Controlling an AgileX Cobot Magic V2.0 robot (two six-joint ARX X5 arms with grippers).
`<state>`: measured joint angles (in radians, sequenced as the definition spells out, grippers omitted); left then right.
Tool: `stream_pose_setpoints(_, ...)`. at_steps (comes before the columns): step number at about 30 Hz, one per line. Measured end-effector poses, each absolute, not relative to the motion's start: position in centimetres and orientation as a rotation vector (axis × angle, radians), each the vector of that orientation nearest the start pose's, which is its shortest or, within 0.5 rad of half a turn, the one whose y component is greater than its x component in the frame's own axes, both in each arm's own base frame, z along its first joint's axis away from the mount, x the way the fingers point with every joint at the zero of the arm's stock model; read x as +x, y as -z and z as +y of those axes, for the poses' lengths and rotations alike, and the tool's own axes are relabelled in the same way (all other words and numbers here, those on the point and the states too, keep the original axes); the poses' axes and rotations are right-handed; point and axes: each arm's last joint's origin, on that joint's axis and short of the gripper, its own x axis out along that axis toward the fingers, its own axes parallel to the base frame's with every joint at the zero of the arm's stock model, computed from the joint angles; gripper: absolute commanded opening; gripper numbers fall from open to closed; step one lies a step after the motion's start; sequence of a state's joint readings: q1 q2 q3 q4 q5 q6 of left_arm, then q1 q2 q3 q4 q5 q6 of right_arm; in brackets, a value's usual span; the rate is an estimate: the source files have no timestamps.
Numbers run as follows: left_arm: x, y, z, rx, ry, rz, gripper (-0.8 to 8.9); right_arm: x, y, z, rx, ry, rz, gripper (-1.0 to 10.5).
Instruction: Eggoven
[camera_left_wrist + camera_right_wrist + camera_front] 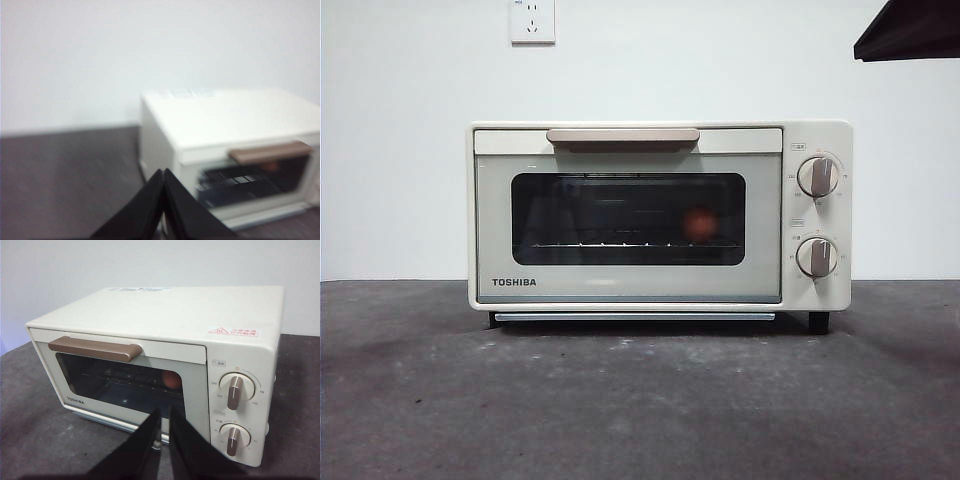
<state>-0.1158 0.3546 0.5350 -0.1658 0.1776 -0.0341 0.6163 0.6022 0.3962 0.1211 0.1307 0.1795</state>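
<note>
Egg (699, 224): inside the closed oven (660, 215), resting on the wire rack toward the knob side, seen through the dark glass; its long axis cannot be told.
Door handle (94, 348): long axis level, running across the oven front.
Right pincer (161, 432): nearer, facing the door, jaws slightly parted, empty.
Left pincer (163, 192): off the far corner, clenched, empty.
Counter (640, 400): carries the oven.
</note>
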Motion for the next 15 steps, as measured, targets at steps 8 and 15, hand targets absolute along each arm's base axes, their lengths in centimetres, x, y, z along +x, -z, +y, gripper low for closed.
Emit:
stream_pose_setpoints(8, 10.3, -22.2, -0.8, 0.024, 0.188, -0.052, 0.08, 12.5, -25.4, 8.4, 0.145, -0.477, 0.123, 0.0)
stream_pose_setpoints(15, 10.1, -17.3, -0.8, 0.036, 0.185, -0.002, 0.08, 12.5, -25.4, 8.4, 0.145, -0.477, 0.123, 0.0)
